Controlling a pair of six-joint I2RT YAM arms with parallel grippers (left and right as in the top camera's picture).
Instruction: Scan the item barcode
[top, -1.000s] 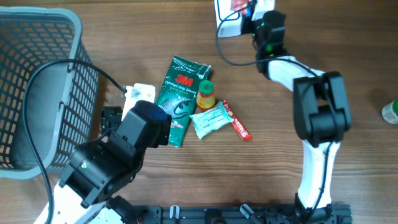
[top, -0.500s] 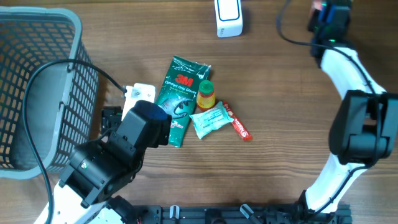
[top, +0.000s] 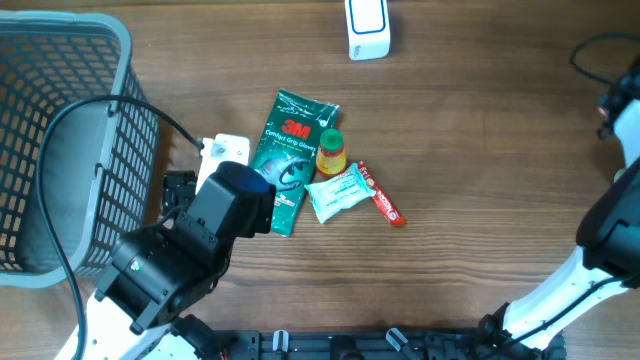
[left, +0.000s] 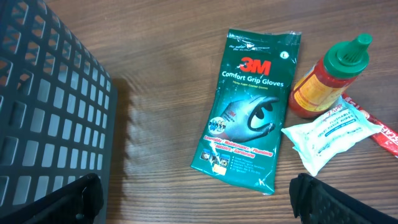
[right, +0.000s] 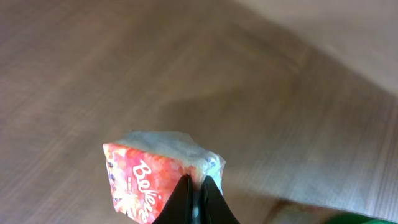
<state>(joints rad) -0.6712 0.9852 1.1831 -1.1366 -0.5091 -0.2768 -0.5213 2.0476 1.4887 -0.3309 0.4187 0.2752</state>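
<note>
Overhead, the brown wooden surface (top: 480, 120) carries a grey mesh basket (top: 60, 130) at its left end and a white scanner (top: 366, 28) at the far edge. Mid-surface lie a green glove pack (top: 290, 160), a sauce bottle (top: 331, 152), a wipes sachet (top: 340, 192) and a red tube (top: 384, 208), bunched together. The right arm (top: 615, 215) reaches off the right edge, well apart from the scanner.

From the left wrist, the left fingers (left: 336, 199) stand spread wide and released, high above the table and short of the glove pack.

From the right wrist, the right fingers (right: 214, 205) are clenched on a corner of a red packet (right: 146, 177), held above bare wood; a pale band crosses the top right corner.
</note>
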